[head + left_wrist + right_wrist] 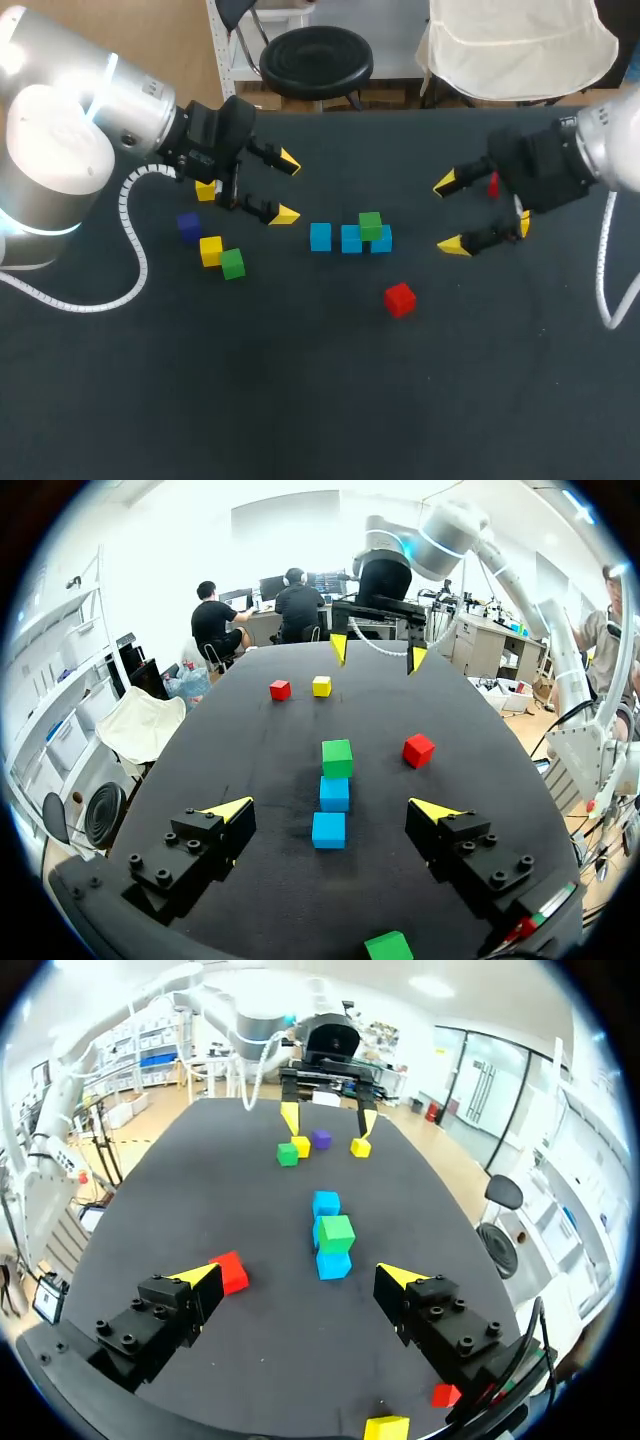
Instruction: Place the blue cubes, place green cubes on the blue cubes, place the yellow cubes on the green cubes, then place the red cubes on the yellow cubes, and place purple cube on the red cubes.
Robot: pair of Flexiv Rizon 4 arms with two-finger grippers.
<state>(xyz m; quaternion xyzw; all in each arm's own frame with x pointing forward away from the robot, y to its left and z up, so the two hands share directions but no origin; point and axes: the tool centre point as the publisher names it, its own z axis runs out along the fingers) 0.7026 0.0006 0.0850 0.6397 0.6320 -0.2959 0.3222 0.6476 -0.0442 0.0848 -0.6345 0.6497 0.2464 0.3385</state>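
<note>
A red cube (399, 299) lies nearest, alone on the table (300, 400). Just beyond, three blue cubes (320, 236) stand in a row, a green cube (370, 225) atop them. Slightly farther, the left gripper (287, 187) and right gripper (448, 214) flank the row, both spread wide, empty.

right gripper (448, 214) half hides a red cube (493, 184) and a yellow cube (525, 223).

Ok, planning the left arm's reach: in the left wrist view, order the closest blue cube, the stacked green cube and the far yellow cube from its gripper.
From the left gripper:
1. blue cube: just ahead.
2. green cube: stacked, farther ahead.
3. yellow cube: far side, near the right gripper.
</note>
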